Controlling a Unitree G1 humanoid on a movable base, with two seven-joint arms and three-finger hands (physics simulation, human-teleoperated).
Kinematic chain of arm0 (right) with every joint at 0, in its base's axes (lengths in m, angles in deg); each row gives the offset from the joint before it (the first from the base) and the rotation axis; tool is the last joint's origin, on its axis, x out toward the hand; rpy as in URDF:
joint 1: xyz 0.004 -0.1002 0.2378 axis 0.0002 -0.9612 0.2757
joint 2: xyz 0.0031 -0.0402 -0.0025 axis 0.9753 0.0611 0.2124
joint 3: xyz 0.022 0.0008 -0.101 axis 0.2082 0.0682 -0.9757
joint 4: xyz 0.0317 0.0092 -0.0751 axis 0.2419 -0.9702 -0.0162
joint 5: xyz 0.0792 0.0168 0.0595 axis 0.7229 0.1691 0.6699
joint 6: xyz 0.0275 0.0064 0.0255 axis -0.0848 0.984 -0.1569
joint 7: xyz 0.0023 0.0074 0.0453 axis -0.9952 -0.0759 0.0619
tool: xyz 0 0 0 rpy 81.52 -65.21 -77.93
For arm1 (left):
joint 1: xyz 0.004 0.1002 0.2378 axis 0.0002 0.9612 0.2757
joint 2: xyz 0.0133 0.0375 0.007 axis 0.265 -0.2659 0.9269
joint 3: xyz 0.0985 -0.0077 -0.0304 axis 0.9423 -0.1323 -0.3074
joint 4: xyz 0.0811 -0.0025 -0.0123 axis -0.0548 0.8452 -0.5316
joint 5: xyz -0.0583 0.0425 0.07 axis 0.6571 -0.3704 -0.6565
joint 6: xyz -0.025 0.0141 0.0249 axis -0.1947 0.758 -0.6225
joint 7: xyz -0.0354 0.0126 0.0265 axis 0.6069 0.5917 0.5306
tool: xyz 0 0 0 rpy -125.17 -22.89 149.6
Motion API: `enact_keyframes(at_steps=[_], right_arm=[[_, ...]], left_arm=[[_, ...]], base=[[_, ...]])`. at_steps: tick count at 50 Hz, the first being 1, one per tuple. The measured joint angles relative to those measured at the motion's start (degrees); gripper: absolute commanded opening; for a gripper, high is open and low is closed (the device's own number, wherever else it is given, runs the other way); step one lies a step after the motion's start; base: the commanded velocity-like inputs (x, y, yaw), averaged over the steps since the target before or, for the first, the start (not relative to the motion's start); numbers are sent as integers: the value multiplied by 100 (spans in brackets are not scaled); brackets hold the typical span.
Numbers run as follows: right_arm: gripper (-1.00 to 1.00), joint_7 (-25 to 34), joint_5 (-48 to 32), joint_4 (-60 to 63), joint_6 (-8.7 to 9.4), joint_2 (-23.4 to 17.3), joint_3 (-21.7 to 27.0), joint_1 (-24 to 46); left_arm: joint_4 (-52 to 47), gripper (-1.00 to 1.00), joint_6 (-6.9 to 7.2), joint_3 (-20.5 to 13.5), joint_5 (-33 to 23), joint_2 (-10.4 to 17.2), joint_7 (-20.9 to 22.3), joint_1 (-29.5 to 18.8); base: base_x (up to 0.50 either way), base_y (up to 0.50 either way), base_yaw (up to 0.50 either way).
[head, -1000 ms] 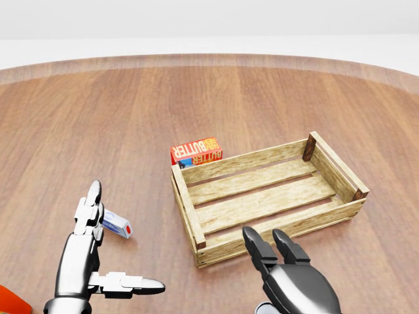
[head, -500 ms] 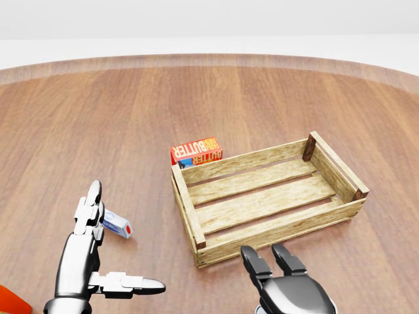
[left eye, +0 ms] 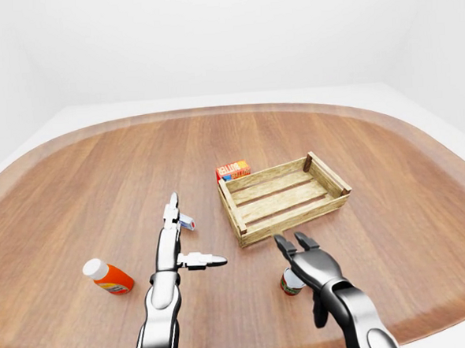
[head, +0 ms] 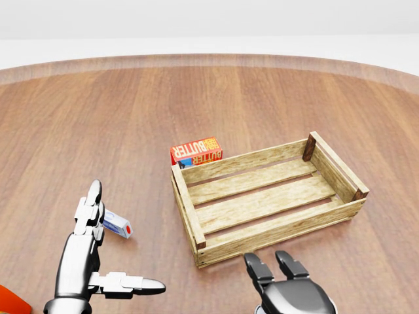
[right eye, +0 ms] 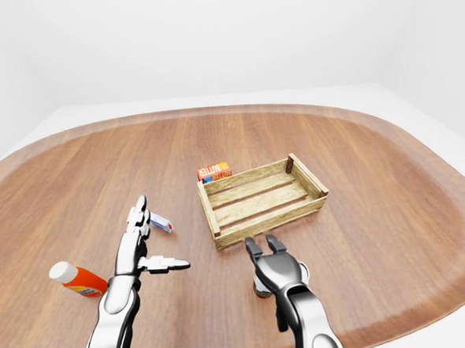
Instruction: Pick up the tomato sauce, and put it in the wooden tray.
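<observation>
Head view: my right hand (head: pixel 281 278), fingers spread, has dropped lower, seemingly over the tomato sauce (left eye: pixel 290 282), nearing a grasp.

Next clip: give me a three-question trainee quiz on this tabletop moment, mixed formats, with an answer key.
1. True or false: the slatted wooden tray holds nothing.
2. Multiple choice: the small red-labelled tomato sauce can stands
A. inside the tray
B. on the brown wooden table, partly hidden by the right hand
C. in the left hand
3. Fill in: the red butter box sits just outside the tray's ___ corner in the head view.

Key: 1 true; 2 B, with that hand's fingers open above the can; 3 upper-left.
</observation>
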Motion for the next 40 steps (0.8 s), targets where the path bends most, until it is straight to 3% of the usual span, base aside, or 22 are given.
enact_keyframes(at_steps=[40], right_arm=[[100,594,368,13,26,12,-9,-14]], left_arm=[[12,100,0,-8,10,0,-6,-3]], base=[[0,0,0]])
